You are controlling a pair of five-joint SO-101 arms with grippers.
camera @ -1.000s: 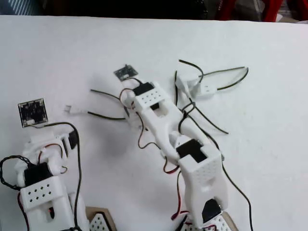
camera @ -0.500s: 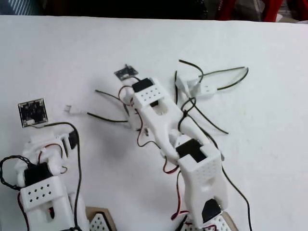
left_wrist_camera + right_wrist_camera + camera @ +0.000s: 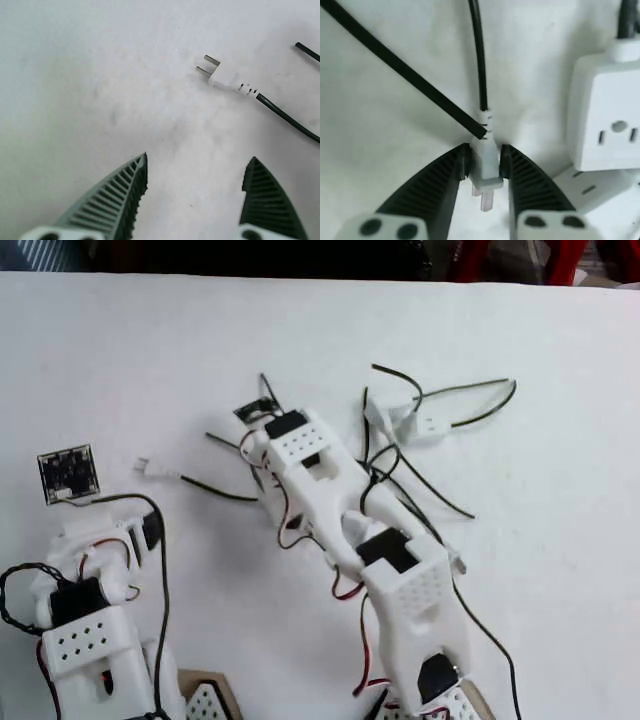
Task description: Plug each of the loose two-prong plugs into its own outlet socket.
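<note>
The right pincer [image 3: 485,149] is being clenched on a two-prong plug [image 3: 486,172], by its body, just beside the outlet socket [image 3: 607,120], probably for insertion. In the left wrist view, the left pincer [image 3: 198,159] is being held released over the table [image 3: 75,75], a second plug [image 3: 226,78] lying loose ahead. From above, the second plug [image 3: 143,466] is lying well apart from the outlet socket [image 3: 425,426].

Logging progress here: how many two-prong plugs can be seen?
2. The loose plug lies on the table; the held plug sits in the right gripper. More may hide under the right arm.
</note>
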